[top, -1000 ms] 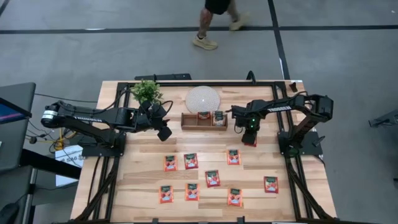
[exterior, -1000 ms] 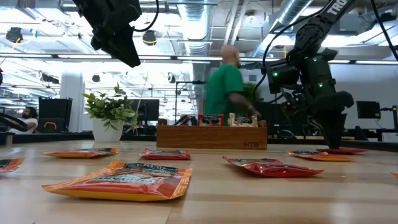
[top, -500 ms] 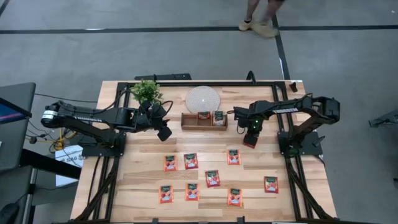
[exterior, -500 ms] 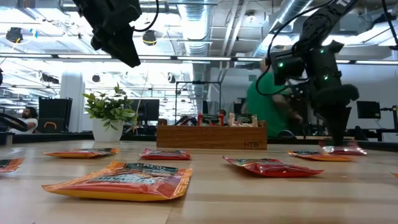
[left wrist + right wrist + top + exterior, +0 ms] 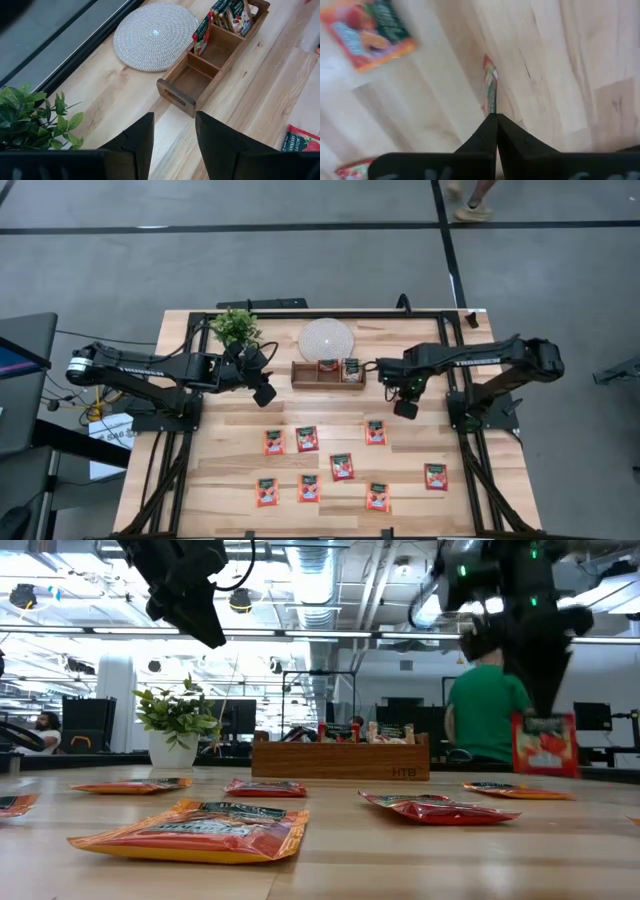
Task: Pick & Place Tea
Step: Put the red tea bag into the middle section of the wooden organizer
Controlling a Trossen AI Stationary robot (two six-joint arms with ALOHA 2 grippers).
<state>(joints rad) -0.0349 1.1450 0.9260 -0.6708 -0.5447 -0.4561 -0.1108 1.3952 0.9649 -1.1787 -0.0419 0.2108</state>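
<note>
The right gripper [image 5: 540, 712] is clenched on a red tea packet [image 5: 545, 745], which hangs upright off the table [image 5: 230, 465], pinched by its top edge. From above, this gripper [image 5: 405, 409] sits at about four o'clock from the wooden box [image 5: 328, 373], near it but not touching; the packet is mostly hidden under the fingers there. In the right wrist view the packet [image 5: 490, 92] shows edge-on between the closed fingertips [image 5: 487, 131], though that picture is smeared.

The left gripper [image 5: 264, 393] waits raised at about eight o'clock from the box, jaws apart and holding nothing. The box already holds a few packets upright. Other packets [image 5: 341, 466] lie flat at six o'clock from it.
</note>
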